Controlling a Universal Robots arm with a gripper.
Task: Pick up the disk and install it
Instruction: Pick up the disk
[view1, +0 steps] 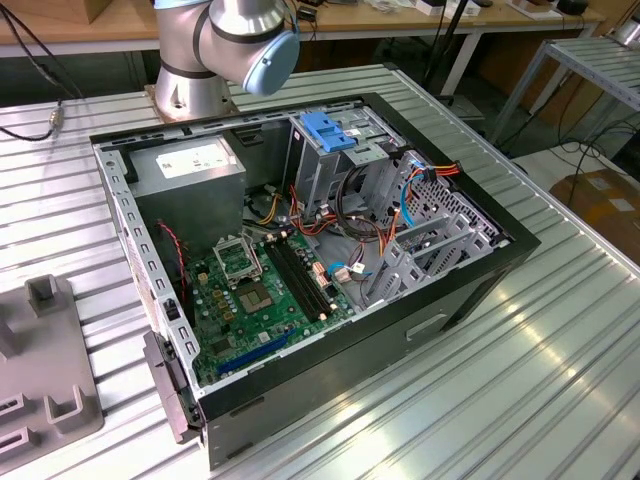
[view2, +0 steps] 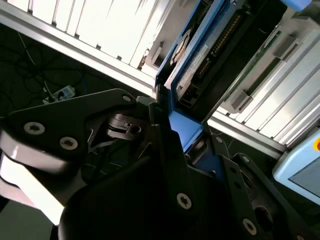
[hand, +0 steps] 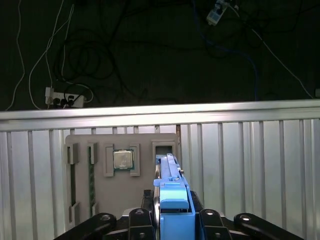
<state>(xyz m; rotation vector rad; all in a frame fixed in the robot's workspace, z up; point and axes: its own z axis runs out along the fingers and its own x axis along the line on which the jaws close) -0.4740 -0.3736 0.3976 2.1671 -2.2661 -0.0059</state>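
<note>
The disk (hand: 170, 175) stands on edge between the fingers of my gripper (hand: 172, 222), which is shut on its bright blue carrier rail (hand: 173, 200). In the second wrist view the disk (view2: 197, 52) shows its grey metal side, white label and blue rail, with the gripper (view2: 175, 127) clamped at its near end. The disk's far end lines up with an open slot (hand: 165, 148) in a grey fixture plate (hand: 145, 187). Whether it still touches the slot I cannot tell.
An open computer case (view1: 470, 300) lies on the slatted metal table (view1: 560, 380), with motherboard (view1: 255, 300), cables and a grey drive cage topped by a blue bracket (view1: 325, 130). The arm's base (view1: 215, 50) stands behind it. A grey fixture (view1: 40, 380) sits at the exterior view's left. The fixture plate carries a processor chip (hand: 122, 160).
</note>
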